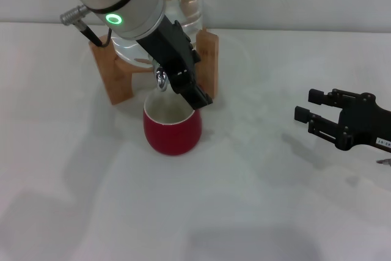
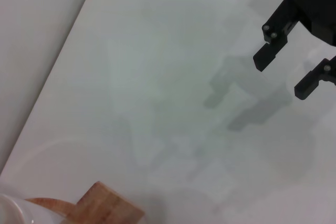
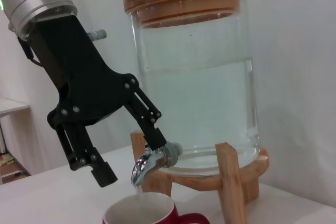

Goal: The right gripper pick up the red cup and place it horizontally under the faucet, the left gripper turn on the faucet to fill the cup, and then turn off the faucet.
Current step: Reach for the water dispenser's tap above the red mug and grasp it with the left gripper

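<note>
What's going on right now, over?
Left gripper open at the faucet. Red cup upright beneath it. Right gripper open, off to the side. Nothing in the way.

Lab-like test setup: bare white table [image 1: 256, 212], plain white wall [image 3: 294, 51].

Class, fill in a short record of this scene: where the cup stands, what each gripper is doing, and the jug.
cup: red cup upright on the table, under the faucet
left gripper: left gripper at the faucet, one finger by its top
right gripper: right gripper open, empty, off to the right above the table
jug: water jug largely full, on a wooden stand
</note>
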